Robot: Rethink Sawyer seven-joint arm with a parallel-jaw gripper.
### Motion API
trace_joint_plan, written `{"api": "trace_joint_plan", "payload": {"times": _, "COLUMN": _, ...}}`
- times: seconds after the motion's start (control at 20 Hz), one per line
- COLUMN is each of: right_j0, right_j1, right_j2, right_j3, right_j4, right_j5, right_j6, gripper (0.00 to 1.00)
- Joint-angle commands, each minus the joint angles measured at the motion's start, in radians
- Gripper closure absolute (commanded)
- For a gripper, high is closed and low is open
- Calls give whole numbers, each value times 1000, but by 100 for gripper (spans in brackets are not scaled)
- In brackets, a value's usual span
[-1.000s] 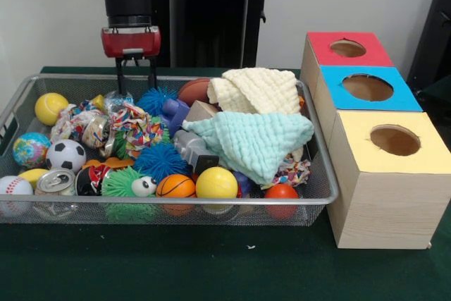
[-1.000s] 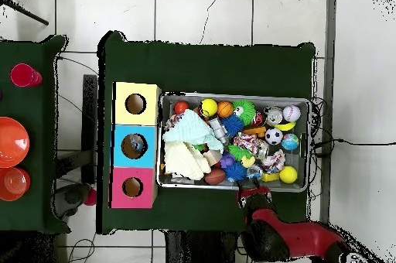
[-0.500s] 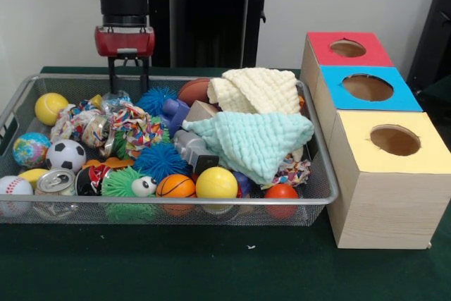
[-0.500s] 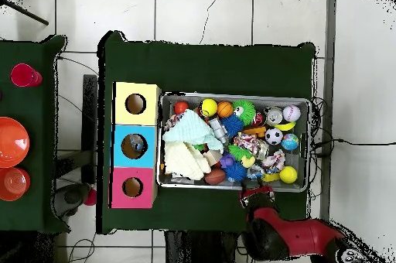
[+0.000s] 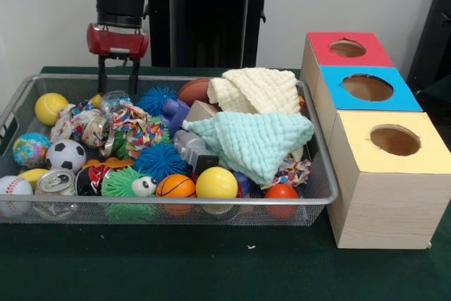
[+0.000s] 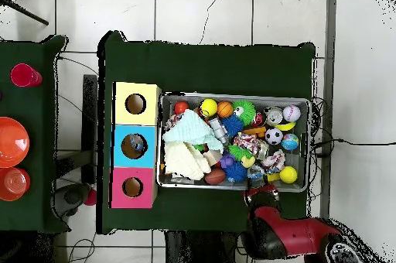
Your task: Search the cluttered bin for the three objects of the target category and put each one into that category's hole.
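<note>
A wire mesh bin (image 5: 169, 201) (image 6: 232, 95) holds a jumble of toys. Among them are a yellow ball (image 5: 51, 107), a soccer ball (image 5: 65, 155), a small basketball (image 5: 175, 186), a baseball (image 5: 14, 187), a can (image 5: 56, 182), blue spiky balls (image 5: 161, 160) and a rope toy (image 5: 137, 128). A mint cloth (image 5: 254, 139) and a cream cloth (image 5: 257, 89) cover the bin's right part. My gripper (image 5: 118, 84) (image 6: 261, 192) hangs open and empty over the bin's far left rim. To the right stands a wooden box with a red hole (image 5: 348, 48), a blue hole (image 5: 367, 87) and a yellow hole (image 5: 394, 139).
The bin and the box sit on a green cloth table (image 5: 211, 266). In the overhead view a second green table at the left carries a red cup (image 6: 25, 75) and orange bowls (image 6: 11, 141). Cables lie on the tiled floor around the table.
My gripper has drifted left and a little upward in the front view, along the bin's far rim. Its fingers stay open. The objects in the bin have not moved.
</note>
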Motion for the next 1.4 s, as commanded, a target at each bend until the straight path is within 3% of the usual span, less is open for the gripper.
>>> {"api": "trace_joint_plan", "payload": {"times": 0.05, "right_j0": 81, "right_j1": 88, "right_j2": -158, "right_j3": -171, "right_j4": 126, "right_j5": -169, "right_j6": -62, "gripper": 0}}
{"api": "trace_joint_plan", "payload": {"times": 0.2, "right_j0": 102, "right_j1": 110, "right_j2": -188, "right_j3": -186, "right_j4": 141, "right_j5": -187, "right_j6": -59, "gripper": 0}}
{"api": "trace_joint_plan", "payload": {"times": 0.35, "right_j0": 91, "right_j1": 102, "right_j2": -173, "right_j3": -184, "right_j4": 124, "right_j5": -180, "right_j6": 2, "gripper": 0}}
{"api": "trace_joint_plan", "payload": {"times": 0.45, "right_j0": 43, "right_j1": 81, "right_j2": -106, "right_j3": -175, "right_j4": 68, "right_j5": -141, "right_j6": 90, "gripper": 0}}
{"api": "trace_joint_plan", "payload": {"times": 0.7, "right_j0": -34, "right_j1": 29, "right_j2": 32, "right_j3": -141, "right_j4": -49, "right_j5": -76, "right_j6": 195, "gripper": 0}}
{"api": "trace_joint_plan", "payload": {"times": 1.05, "right_j0": -120, "right_j1": -32, "right_j2": 152, "right_j3": -95, "right_j4": -119, "right_j5": -57, "right_j6": 261, "gripper": 0}}
{"api": "trace_joint_plan", "payload": {"times": 1.2, "right_j0": -218, "right_j1": -61, "right_j2": 285, "right_j3": -44, "right_j4": -147, "right_j5": 72, "right_j6": 301, "gripper": 0}}
{"api": "trace_joint_plan", "payload": {"times": 1.4, "right_j0": -328, "right_j1": -78, "right_j2": 424, "right_j3": 25, "right_j4": -118, "right_j5": 208, "right_j6": 247, "gripper": 0}}
